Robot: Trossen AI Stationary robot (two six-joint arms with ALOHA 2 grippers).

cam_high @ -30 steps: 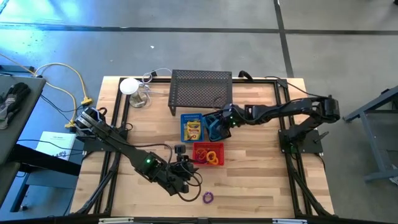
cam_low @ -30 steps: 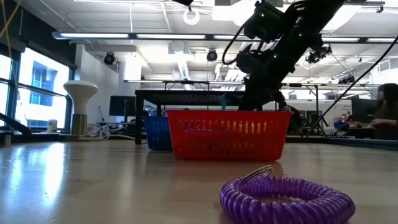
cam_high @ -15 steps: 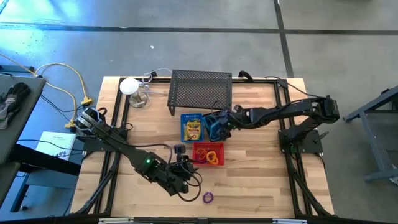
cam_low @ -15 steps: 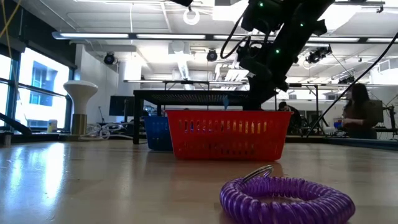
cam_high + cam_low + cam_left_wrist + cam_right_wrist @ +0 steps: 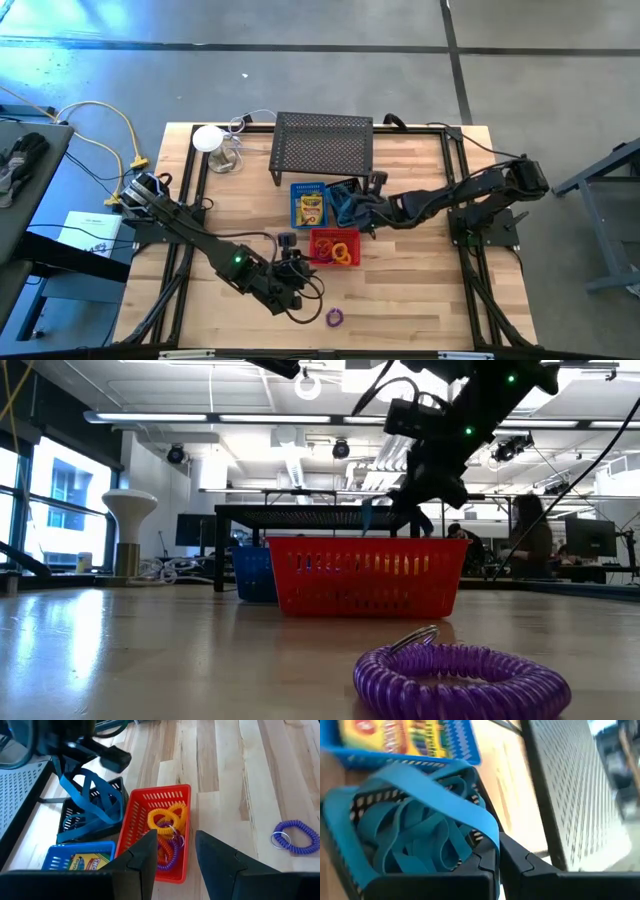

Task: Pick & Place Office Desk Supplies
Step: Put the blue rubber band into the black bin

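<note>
The wooden table [image 5: 420, 280] carries a black mesh rack [image 5: 323, 146] at its far edge. In front of the rack stand three small bins, close together. The blue bin [image 5: 309, 204] holds yellow printed boxes [image 5: 310, 209]. The black bin [image 5: 345, 203], just beside it, holds blue looped bands [image 5: 415, 835]. The red bin [image 5: 334, 247], nearer the front edge, holds orange and yellow rings [image 5: 167, 816] above a purple ring [image 5: 169, 857].

The right arm reaches in from the table's right side. The right gripper [image 5: 372, 203] is positioned at the black bin. Its jaws are closed on a blue band [image 5: 92, 802]. That band hangs from the fingers as a stretched loop, its lower part still in the black bin with the rest of the bands.

The left arm lies across the front left of the table. The left gripper [image 5: 300, 266] is by the front left corner of the red bin. Its jaws are parted, and nothing is seen between the two fingers [image 5: 142, 862].

One purple coiled ring [image 5: 333, 318] with a small metal key ring lies alone on the bare wood near the front edge, apart from the bins and both grippers.

A white lamp-shaped object [image 5: 208, 139] and cables sit at the far left corner.
</note>
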